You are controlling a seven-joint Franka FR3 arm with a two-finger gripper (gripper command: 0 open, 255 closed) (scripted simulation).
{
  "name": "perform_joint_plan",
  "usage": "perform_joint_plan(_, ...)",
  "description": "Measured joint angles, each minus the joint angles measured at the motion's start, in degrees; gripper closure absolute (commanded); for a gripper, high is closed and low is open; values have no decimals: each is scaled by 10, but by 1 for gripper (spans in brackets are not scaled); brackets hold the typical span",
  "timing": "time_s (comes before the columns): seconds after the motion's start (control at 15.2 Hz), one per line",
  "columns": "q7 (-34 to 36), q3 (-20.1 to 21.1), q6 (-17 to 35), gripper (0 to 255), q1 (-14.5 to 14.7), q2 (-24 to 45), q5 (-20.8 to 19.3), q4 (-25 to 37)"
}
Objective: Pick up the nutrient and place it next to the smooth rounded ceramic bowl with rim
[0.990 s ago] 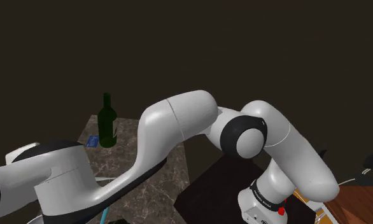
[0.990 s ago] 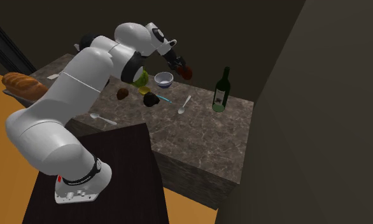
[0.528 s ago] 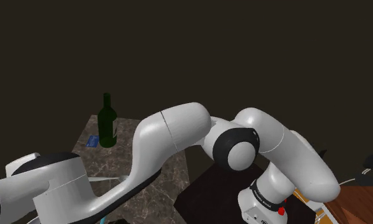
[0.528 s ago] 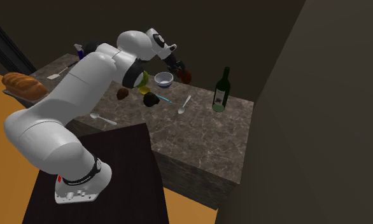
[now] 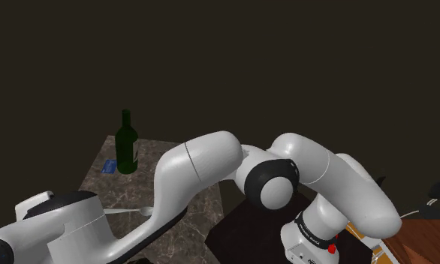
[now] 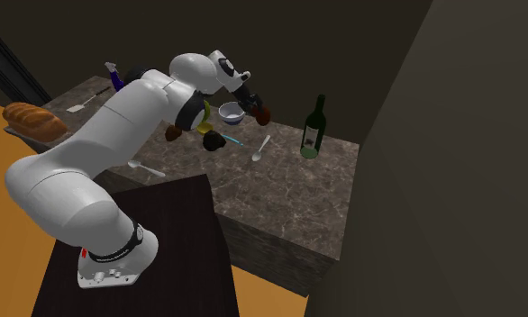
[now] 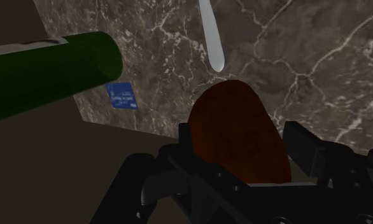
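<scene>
My gripper (image 7: 241,149) is shut on the nutrient (image 7: 237,130), a reddish-brown rounded lump clasped between the two black fingers. In the second exterior view the gripper (image 6: 257,108) holds the nutrient (image 6: 265,115) low over the dark marble counter (image 6: 289,194), just to the right of the pale rounded bowl (image 6: 232,113). The nutrient hangs between the bowl and the green bottle (image 6: 314,128). Whether it touches the counter I cannot tell.
A white spoon (image 6: 260,147) lies in front of the bowl, near a dark lump (image 6: 213,140), a brown lump (image 6: 172,132) and a yellow-green item (image 6: 204,119). A blue card (image 7: 121,96) lies by the green bottle (image 5: 125,144). Another spoon (image 6: 145,167) and a bread loaf (image 6: 32,120) sit farther left.
The arm has bent lower and the gripper has come down with the nutrient, from above the bowl's right side to just over the counter beside it.
</scene>
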Motion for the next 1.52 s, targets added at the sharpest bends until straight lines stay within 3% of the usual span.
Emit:
perform_joint_plan(0.53, -4, -12, 12, 255, 15, 61, -8, 69)
perform_joint_plan(0.73, -8, -14, 14, 255, 20, 87, -31, 103)
perform_joint_plan(0.86, -6, -5, 11, 255, 19, 96, -58, 110)
perform_joint_plan(0.92, 4, 3, 11, 255, 11, 84, -66, 84)
perform_joint_plan(0.99, -6, 11, 5, 255, 14, 96, -58, 109)
perform_joint_plan(1.12, -1, 19, 4, 255, 8, 92, -60, 99)
perform_joint_plan(1.19, 2, 22, 4, 0, 4, 87, -63, 90)
perform_joint_plan(1.32, -5, 24, 3, 0, 6, 97, -72, 107)
perform_joint_plan(1.52, 6, 24, 6, 0, -3, 82, -84, 77)
